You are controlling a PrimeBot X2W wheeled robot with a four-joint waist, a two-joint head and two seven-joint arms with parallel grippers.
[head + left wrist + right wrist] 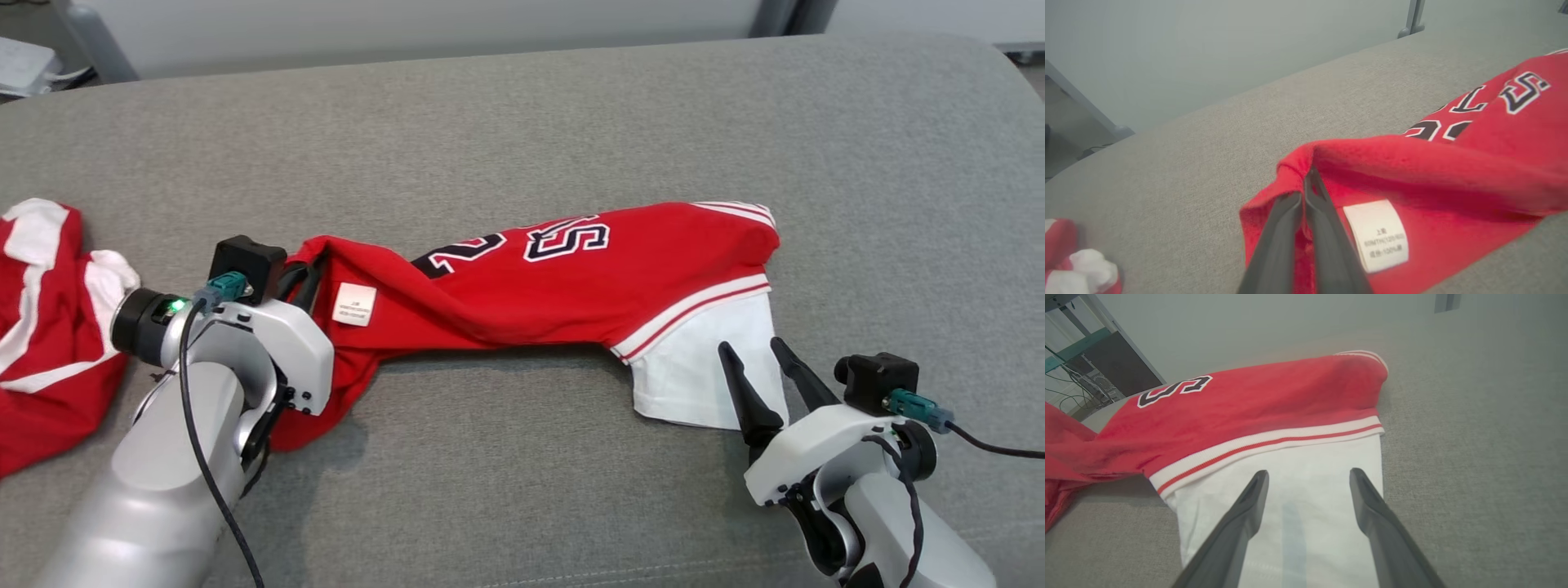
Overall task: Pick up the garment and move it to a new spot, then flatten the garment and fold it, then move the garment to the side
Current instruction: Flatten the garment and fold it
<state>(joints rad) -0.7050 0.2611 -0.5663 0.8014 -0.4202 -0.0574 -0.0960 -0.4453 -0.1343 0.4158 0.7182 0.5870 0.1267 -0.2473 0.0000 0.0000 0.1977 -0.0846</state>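
Though overhead-unclear, left hand (pixel 1306 185) on garment (pixel 1433 163)

Two garments: jersey (pixel 588 286), bundle (pixel 41 327); two tools (left tool (pixel 1308 179), right tool (pixel 749 345)).

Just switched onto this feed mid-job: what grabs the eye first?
A red jersey with black-and-white lettering lies stretched across the grey cushion. The left gripper is shut on its red edge beside the white label, while the right gripper hangs open over its white panel.
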